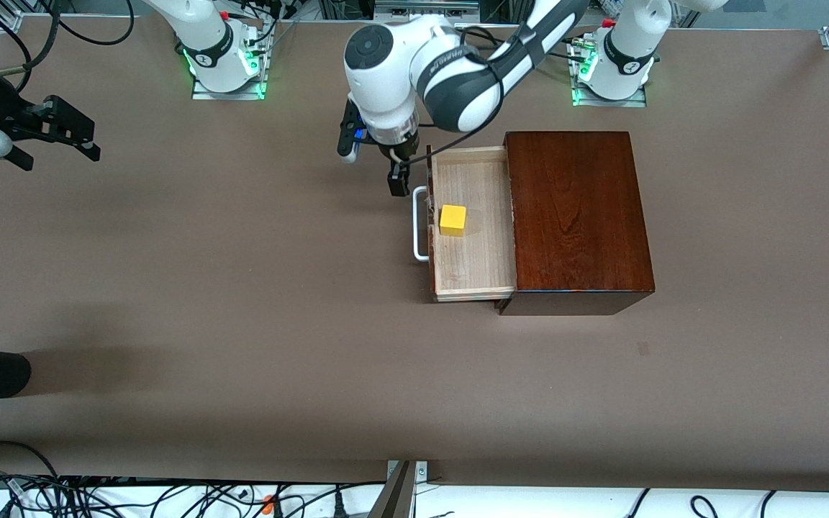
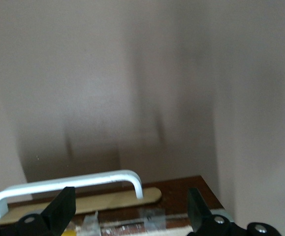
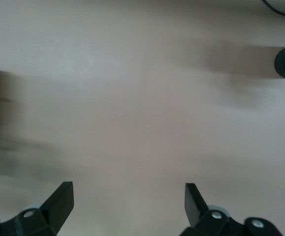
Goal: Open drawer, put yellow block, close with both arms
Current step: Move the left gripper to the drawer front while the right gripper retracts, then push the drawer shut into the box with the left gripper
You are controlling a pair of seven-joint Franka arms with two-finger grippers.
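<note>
Pulled out of the dark reddish-brown glossy wooden box (image 1: pixel 578 216) toward the right arm's end of the brown surface (image 1: pixel 242 302): a pale light-wood drawer (image 1: pixel 472 266) with dark front and white loop handle (image 1: pixel 419 223), the box standing toward the edge where the arm bases are, nearer the left arm's end. Resting inside the open tray, close to its dark front: a small bright yellow cube (image 1: pixel 452 219), upright, apart from the side walls. Hanging over the handle's end and the drawer's front corner that lies farther from the front camera: the left arm's black two-finger gripper (image 1: pixel 399 180), reaching down from the white jointed left arm (image 1: pixel 450 72). Seen in the left wrist view: fingers (image 2: pixel 61 211) spread wide, pinching nothing, with the white handle (image 2: pixel 68 184) and the dark drawer front (image 2: pixel 181 194) just beneath them. Waiting up by the corner of the surface at the right arm's end, near the base edge: the right arm's black gripper (image 1: pixel 69 129). Seen in the right wrist view: fingers (image 3: pixel 58 201) likewise spread apart, bare surface (image 3: pixel 142 123) below.
</note>
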